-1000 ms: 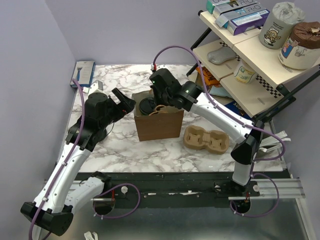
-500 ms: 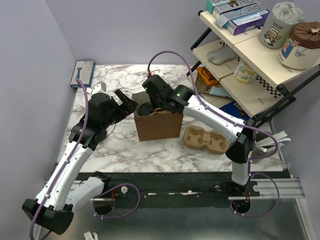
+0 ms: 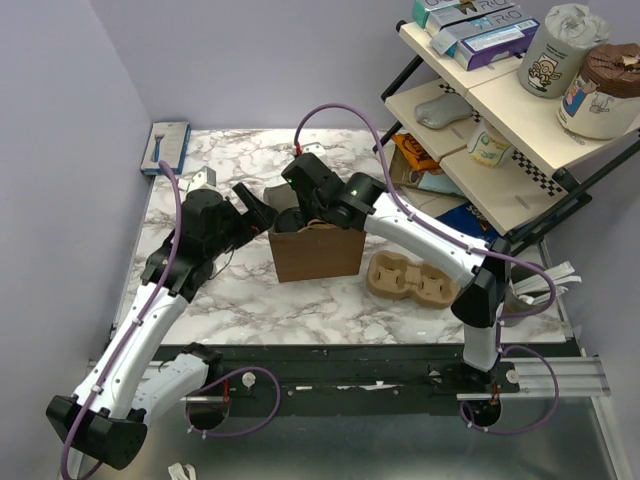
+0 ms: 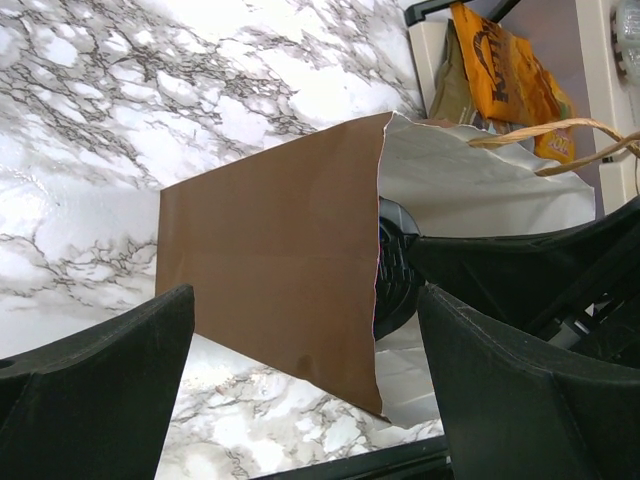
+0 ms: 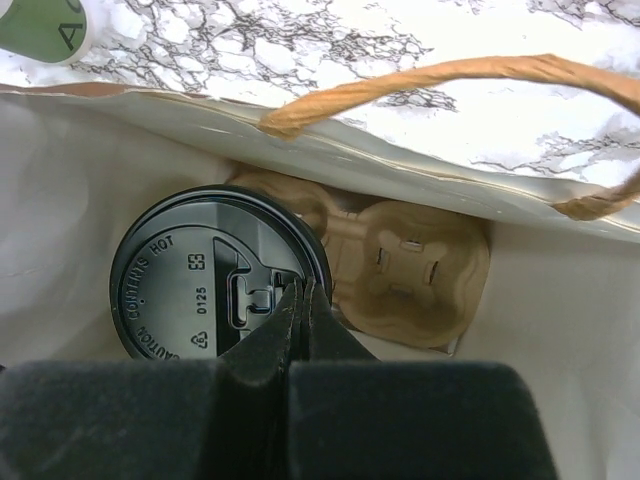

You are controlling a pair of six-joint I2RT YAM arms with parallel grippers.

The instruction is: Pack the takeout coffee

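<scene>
Right wrist view: right gripper [image 5: 301,292] fingers squeezed to a hairline seam, tips on the right-hand rim of the lid of the takeout coffee [image 5: 190,280]. Reads as a pinch on the lid rim, but the contact itself is hidden under the fingers

- only the round black lid shows; cup body is out of sight below it
- takeout coffee is down inside the paper bag [image 5: 60,200], on the left of the bag's interior in this view, white lining around it; can't tell whether it rests on the bottom
- tight beside it on the right, also in the bag: a pulp tray [image 5: 410,270], two cup wells visible
- bag handle [image 5: 450,72], twisted paper, arcs across the open mouth above both
- a green cup [image 5: 40,25] shows at the top-left corner, outside the bag on the marble

Left wrist view: left gripper [image 4: 305,300] jaws spread wide, nothing between them but the view of the bag's brown outer wall and its mouth edge. No contact with the bag that I can make out. The lid's black edge is visible just inside the mouth

Top view: right arm reaches in from the right with its wrist bent down into the bag mouth; left arm comes from the left, its gripper at the bag's upper left corner. Bag stands upright mid marble table [image 3: 230,290]. A second pulp tray [image 3: 413,280] lies flat on the table just right of the bag, apart from it. Shelf rack [image 3: 500,100] stands off the table's right side
</scene>
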